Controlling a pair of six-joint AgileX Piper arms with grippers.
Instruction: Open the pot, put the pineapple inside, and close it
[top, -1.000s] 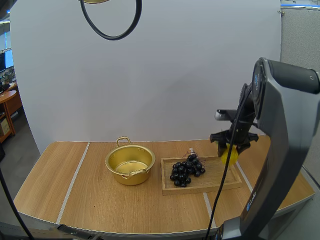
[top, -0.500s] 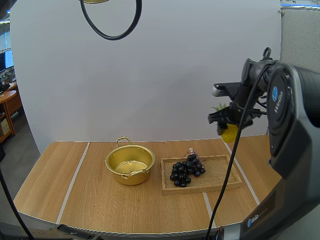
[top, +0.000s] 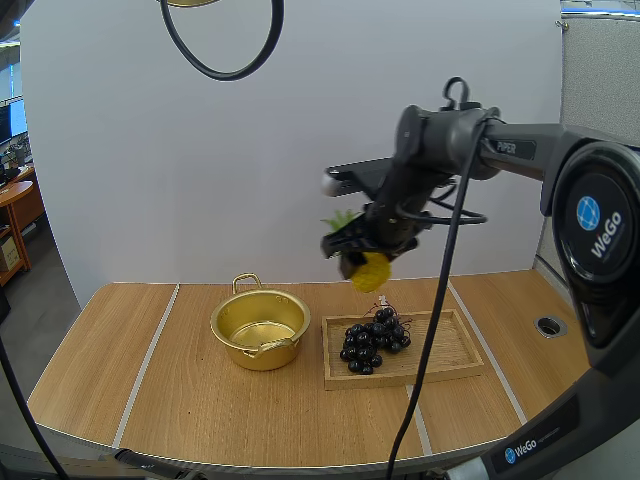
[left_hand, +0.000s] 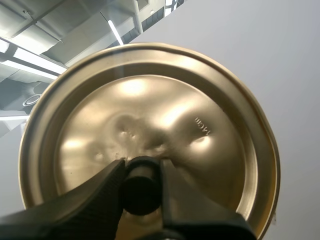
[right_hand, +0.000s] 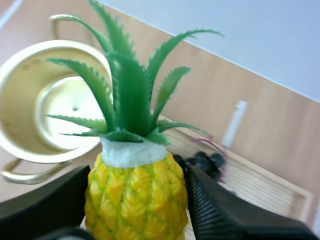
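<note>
The gold pot (top: 260, 329) stands open on the table, left of the wooden tray (top: 450, 352); it also shows beyond the fruit (right_hand: 45, 100). My right gripper (top: 363, 250) is shut on a yellow pineapple (top: 369, 270) with green leaves (right_hand: 125, 95), held high above the tray's left end, right of the pot. The fingers (right_hand: 215, 210) clamp the fruit's body (right_hand: 135, 197). My left gripper (left_hand: 141, 187) is shut on the black knob (left_hand: 141, 190) of the gold lid (left_hand: 150, 125), whose rim (top: 190, 2) hangs far above the table.
A bunch of dark grapes (top: 373, 340) lies on the tray's left half, seen also behind the pineapple (right_hand: 205, 161). Bare wooden table (top: 120, 370) with pale stripes spreads left of and in front of the pot. A round hole (top: 548, 325) sits near the right edge.
My right arm has risen and swung left with the pineapple, from beside the tray's right end to above its left end, near the pot. The lid has stayed aloft.
</note>
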